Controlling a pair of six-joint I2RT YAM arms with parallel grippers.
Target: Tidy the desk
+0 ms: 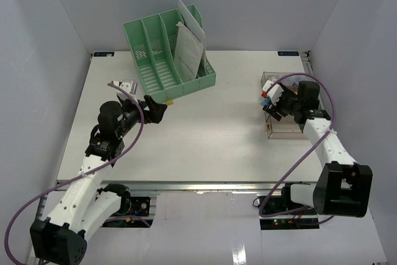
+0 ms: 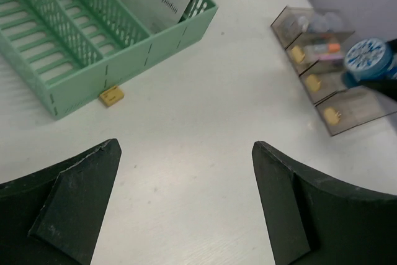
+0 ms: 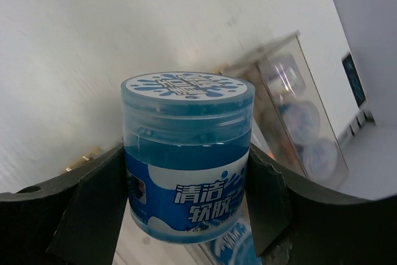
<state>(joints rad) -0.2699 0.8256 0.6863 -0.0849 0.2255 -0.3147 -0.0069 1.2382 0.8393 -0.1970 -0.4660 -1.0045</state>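
The rack (image 1: pixel 186 85) holds papers (image 1: pixel 188 51), the tray (image 1: pixel 286 130) small items — right gripper (image 3: pixel 186 159) clasps a blue jar (image 3: pixel 186 122), left gripper (image 2: pixel 186 153) wide, empty.

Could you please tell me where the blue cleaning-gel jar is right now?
The blue cleaning-gel jar is clamped upright in the right gripper, on the right side of the desk, by the clear compartment tray.

Mint-green file rack (image 1: pixel 162 60) with a slotted pattern; a yellow piece (image 2: pixel 111 95) just beside it on the white worktop (image 1: pixel 205 141). Translucent blue jar (image 3: pixel 186 166), its lid (image 3: pixel 186 85) white with blue splashes.
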